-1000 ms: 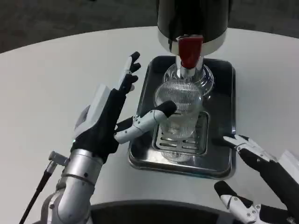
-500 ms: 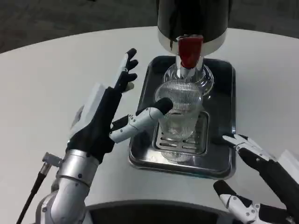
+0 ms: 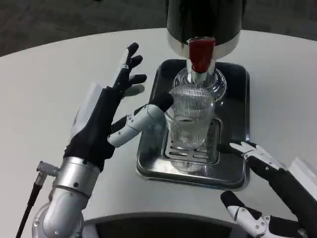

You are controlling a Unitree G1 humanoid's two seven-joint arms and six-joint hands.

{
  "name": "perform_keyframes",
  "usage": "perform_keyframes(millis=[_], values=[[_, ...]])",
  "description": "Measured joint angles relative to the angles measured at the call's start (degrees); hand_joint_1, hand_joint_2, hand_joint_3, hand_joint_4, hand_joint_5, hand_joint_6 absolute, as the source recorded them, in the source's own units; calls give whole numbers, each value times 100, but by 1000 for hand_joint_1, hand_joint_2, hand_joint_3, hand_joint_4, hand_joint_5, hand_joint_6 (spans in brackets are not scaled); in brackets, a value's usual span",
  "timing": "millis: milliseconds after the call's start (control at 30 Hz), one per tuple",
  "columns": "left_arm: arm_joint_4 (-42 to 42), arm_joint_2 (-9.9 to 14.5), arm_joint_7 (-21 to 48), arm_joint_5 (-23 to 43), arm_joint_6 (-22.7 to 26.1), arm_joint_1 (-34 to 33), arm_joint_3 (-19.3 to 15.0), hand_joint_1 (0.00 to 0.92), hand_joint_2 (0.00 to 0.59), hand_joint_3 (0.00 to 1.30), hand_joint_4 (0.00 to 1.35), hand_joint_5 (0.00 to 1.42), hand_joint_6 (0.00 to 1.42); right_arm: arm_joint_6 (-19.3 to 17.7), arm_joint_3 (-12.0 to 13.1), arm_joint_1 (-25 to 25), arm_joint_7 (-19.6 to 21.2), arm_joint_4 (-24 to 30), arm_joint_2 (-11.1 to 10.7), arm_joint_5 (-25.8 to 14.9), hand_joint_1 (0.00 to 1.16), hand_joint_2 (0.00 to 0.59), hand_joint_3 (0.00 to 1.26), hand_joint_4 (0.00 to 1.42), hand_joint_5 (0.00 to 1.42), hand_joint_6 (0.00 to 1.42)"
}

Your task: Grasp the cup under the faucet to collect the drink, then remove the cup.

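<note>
The ribbed glass cup [image 3: 190, 119] stands upright on the slotted drip grate [image 3: 192, 148] in the middle of the steel tray [image 3: 233, 171], directly beneath the faucet [image 3: 200, 74] with its red tap handle [image 3: 201, 53] on the black dispenser [image 3: 205, 22] at the tray's far edge. The left hand [image 3: 106, 116] is spread wide and holds nothing: its thumb [image 3: 148, 111] reaches over the tray's left rim with the tip at or just beside the cup's left wall, while its fingers [image 3: 128, 67] point away toward the far side of the table, apart from the glass. The right hand [image 3: 270, 191] waits near the table's near edge, just off the tray's near right corner, also spread and holding nothing. The step in hand looks to be moving the left hand off the cup and up to the red tap handle. To do it well, the left hand should leave the cup standing and reach up to the red handle, keeping clear so the glass neither tips nor skids off the grate. The rim should stay centred under the spout, and the fingers should go to the red handle above.
</note>
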State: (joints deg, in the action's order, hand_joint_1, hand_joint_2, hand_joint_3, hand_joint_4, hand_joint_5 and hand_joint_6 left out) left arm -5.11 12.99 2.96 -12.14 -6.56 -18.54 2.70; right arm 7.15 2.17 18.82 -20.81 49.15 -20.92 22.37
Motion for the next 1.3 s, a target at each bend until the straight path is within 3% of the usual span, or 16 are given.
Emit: perform_keyframes(millis=[333, 567, 1300], values=[[-320, -122, 417, 542, 272, -82, -1, 151, 51, 108, 62, 243, 279, 3, -27, -54, 0, -7, 1, 12, 615, 461, 165, 71, 2, 0], [-441, -233, 668, 1046, 523, -295, -8, 134, 81, 269, 177, 276, 285, 10, -35, -65, 0, -9, 4, 17, 615, 461, 165, 73, 2, 0], [-749, -277, 920, 1385, 995, -848, -6, 116, 76, 299, 201, 293, 285, 11, 59, 48, 34, -8, 12, 11, 615, 461, 165, 74, 3, 0]])
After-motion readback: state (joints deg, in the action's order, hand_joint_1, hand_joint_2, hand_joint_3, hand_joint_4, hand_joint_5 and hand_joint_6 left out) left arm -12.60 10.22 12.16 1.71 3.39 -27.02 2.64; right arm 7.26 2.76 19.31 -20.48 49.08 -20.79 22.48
